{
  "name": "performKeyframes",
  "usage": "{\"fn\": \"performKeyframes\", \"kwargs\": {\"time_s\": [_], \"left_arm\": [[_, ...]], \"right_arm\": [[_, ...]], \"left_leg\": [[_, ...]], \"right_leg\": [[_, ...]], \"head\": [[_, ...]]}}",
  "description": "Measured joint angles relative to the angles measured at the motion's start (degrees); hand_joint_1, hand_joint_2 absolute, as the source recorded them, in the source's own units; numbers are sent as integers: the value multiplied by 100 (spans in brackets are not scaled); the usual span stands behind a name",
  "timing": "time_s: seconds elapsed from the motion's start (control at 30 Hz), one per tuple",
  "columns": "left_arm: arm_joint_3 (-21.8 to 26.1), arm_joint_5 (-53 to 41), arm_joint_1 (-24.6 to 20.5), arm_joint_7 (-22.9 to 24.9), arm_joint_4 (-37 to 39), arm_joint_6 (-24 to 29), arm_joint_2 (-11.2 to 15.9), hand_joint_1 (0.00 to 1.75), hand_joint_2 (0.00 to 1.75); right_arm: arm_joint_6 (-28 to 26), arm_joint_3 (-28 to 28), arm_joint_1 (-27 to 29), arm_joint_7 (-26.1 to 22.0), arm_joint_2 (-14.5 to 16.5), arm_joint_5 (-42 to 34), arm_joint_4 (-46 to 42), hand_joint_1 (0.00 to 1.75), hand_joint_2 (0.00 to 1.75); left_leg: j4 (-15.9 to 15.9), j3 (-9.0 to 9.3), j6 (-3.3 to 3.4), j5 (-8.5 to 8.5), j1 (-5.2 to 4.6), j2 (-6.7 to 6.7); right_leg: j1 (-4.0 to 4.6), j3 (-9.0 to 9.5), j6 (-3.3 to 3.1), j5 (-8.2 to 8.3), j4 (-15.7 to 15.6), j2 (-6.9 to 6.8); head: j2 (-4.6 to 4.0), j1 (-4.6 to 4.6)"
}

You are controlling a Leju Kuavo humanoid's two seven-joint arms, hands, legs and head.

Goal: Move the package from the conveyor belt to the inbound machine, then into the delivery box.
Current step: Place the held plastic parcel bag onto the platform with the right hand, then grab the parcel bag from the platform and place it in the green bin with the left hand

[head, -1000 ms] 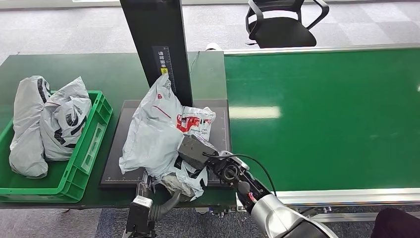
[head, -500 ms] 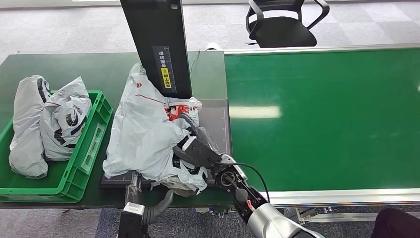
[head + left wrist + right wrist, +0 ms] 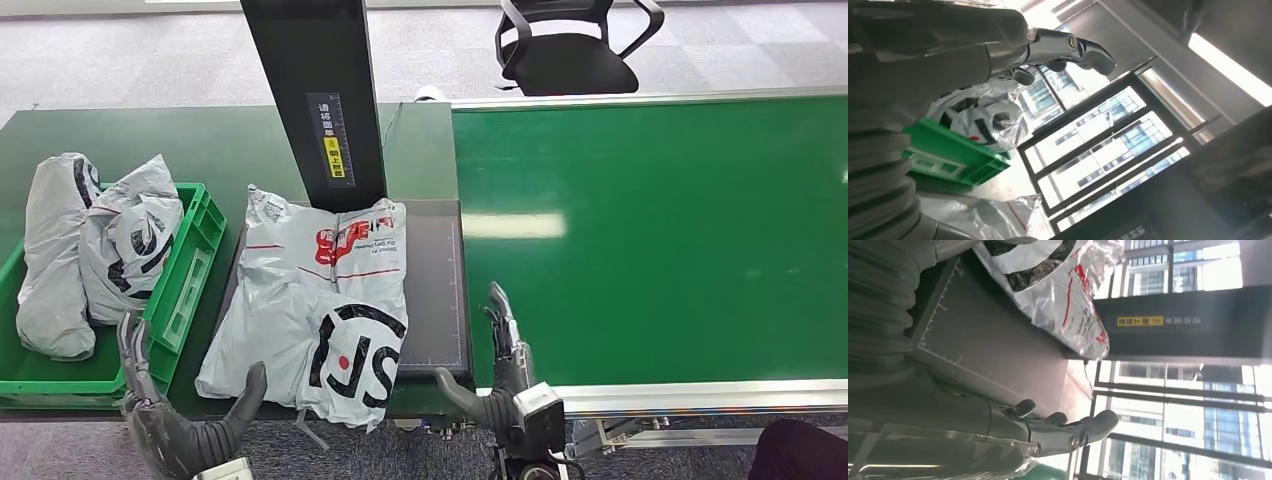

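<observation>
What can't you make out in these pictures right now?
- Platform of the inbound machine, head view: largely covered by the grey package.
- Label text on the machine's black column, head view: too small to read.
- Green delivery box floor, head view: hidden under grey bags.
- Left robot hand, head view: cut by the bottom edge.

- Black office chair [image 3: 568, 45] on grey carpet floor [image 3: 130, 55], far side, behind the green belt.
- 2 grey poly bags [image 3: 90, 250] w/ black print, piled in the crate at left, bulging over its rim.
- Dark green table [image 3: 190, 140] under the crate.
- Windows [image 3: 1168, 405] w/ dark frames, bldgs outside, seen in right wrist view.
- Dark shape [image 3: 800, 450], near right corner; can't tell what.
</observation>
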Motion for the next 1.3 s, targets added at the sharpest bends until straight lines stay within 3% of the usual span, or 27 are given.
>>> {"fn": "performKeyframes", "kwargs": {"time_s": [0.3, 0.43, 0.6, 0.77, 1.03, 1.3], "left_arm": [[285, -503, -8, 0, -452, 2, -30, 0, 175], [368, -818, -196, 126, -292, -5, -36, 0, 175], [-78, -2558, -865, 1555, 1284, -20, 30, 0, 175], [-358, -2987, -1634, 2158, 2914, -113, 171, 0, 175], [-450, -2852, -2660, 2145, 5061, -75, 261, 0, 175], [-437, -2877, -2907, 2103, 5482, -81, 262, 0, 175]], "right_arm": [[-128, -16, 292, 38, -90, -52, -564, 0, 175], [-181, -20, 307, 52, -106, -68, -658, 0, 175], [-199, -20, 296, 68, -117, -39, -837, 0, 175], [-99, -17, 228, 69, -134, -34, -881, 0, 175], [126, -21, 85, 89, -145, -31, -879, 0, 175], [193, -32, 71, 122, -145, 46, -879, 0, 175]], "left_leg": [[1, 14, 1, 2, 0, -2], [1, 17, 1, 2, -2, -5], [2, 25, 3, 3, -6, 1], [2, 31, 4, 7, -6, -1], [2, 30, 4, 8, -6, -2], [1, 51, 5, 7, -6, -5]], "right_leg": [[0, 14, 0, 1, 0, 0], [-2, 14, 0, 0, -1, -1], [-5, 21, -1, 4, -2, 2], [-5, 27, -2, 6, -1, 3], [-5, 31, -2, 6, 0, 4], [-5, 56, -2, 5, -1, 1]], "head": [[0, 1], [0, -1], [0, 1], [0, -1], [0, -1], [0, 1]]}}
